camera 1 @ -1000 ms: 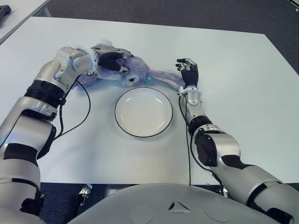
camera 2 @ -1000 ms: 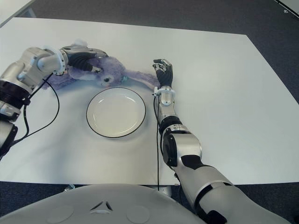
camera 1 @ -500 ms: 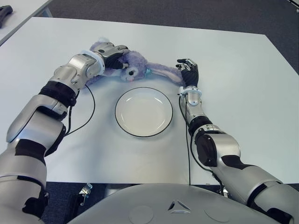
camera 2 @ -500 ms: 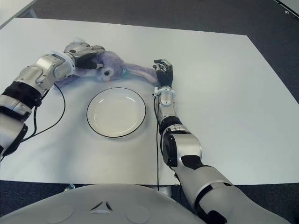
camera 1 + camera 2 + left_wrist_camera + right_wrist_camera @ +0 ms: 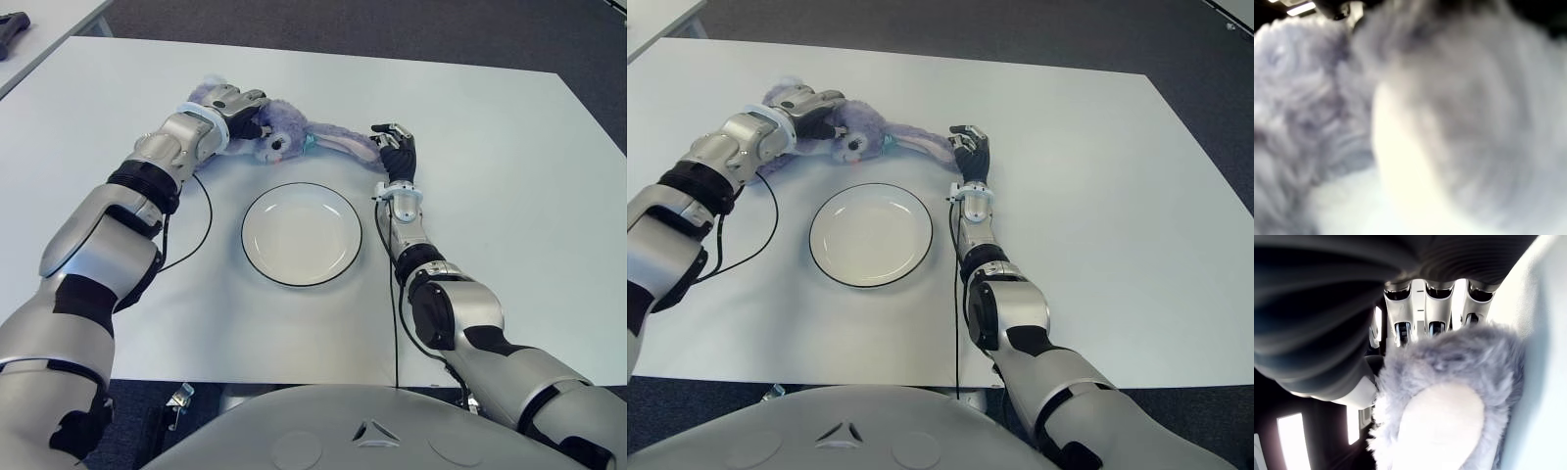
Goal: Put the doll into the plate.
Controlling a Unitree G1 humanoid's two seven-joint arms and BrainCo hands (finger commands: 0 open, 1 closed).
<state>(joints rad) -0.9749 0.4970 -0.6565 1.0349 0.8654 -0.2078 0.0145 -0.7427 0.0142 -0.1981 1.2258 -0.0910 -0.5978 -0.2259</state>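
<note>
Beyond the far rim of the plate [image 5: 301, 234], the doll [image 5: 294, 138] lies stretched across the white surface [image 5: 490, 157], no part of it over the plate. The left hand [image 5: 235, 106] is open on the doll's head, fingers spread against the purple fur; its wrist view is filled with blurred fur, consistent with close contact. The right hand [image 5: 396, 147] sits at the far end of the doll's long ear, and its wrist view shows the ear tip [image 5: 1449, 406] lying against the fingers [image 5: 1432, 308], though a firm closure on it cannot be confirmed from any view.

Change noted over the last second: the left arm has extended and the left hand has pushed the doll's head and body away from the robot and slightly toward the right hand. The doll's head previously lay at the plate's far rim; it now sits clear of it. The right hand has held its position.

Assessment: the doll is not yet grasped by the left hand and is farther from the plate than before. Transfer toward the robot and release over the plate remain outstanding.
</note>
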